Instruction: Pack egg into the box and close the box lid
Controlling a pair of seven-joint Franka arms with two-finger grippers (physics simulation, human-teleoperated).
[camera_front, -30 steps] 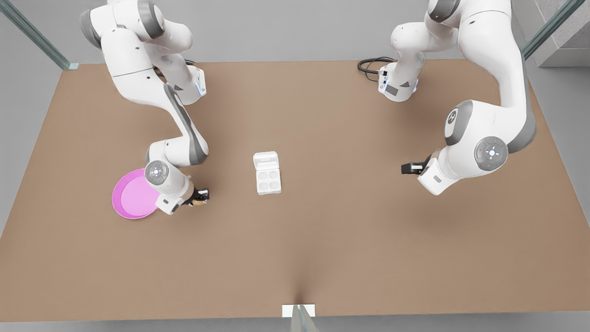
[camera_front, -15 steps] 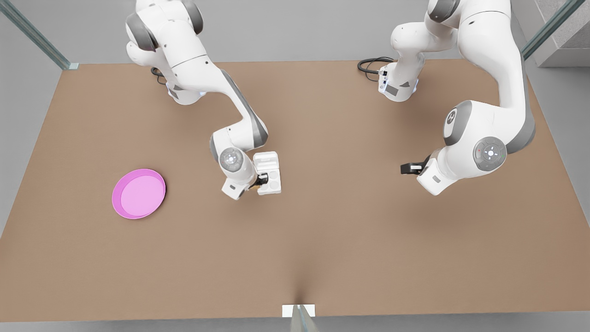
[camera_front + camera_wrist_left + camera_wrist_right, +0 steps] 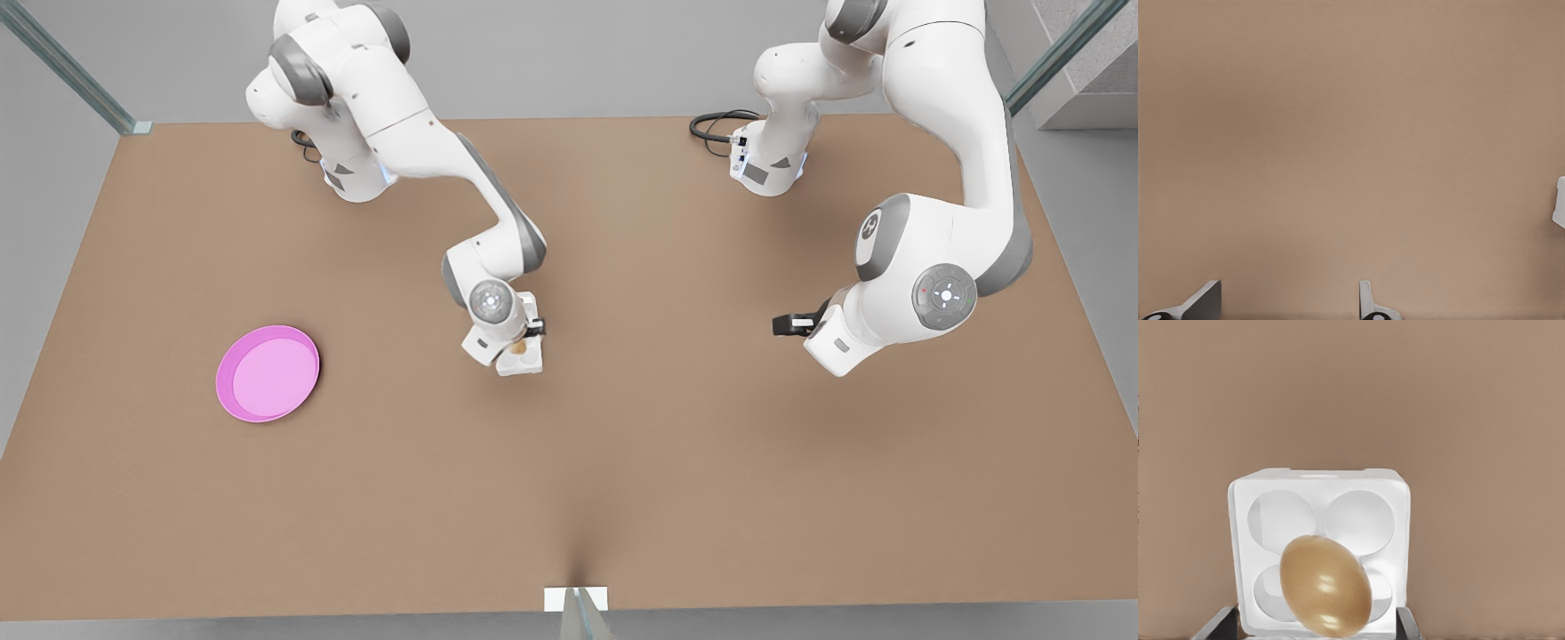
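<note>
The white box sits mid-table, its four round cups facing up. The tan egg hangs low over the cups nearest my right gripper; it shows as a speck on the box. My right gripper is open, its fingertips standing wider than the egg and not touching it. The box lid is hidden behind that arm's hand. My left gripper waits open at the front view's right, over bare table.
A round pink plate lies at the front view's left, far from the box. A white sliver shows at the left wrist view's edge. Brown table stretches between the box and the left gripper.
The right arm carried the egg from beside the pink plate to the box. Its fingers have spread apart from the egg. The left arm has not moved.
</note>
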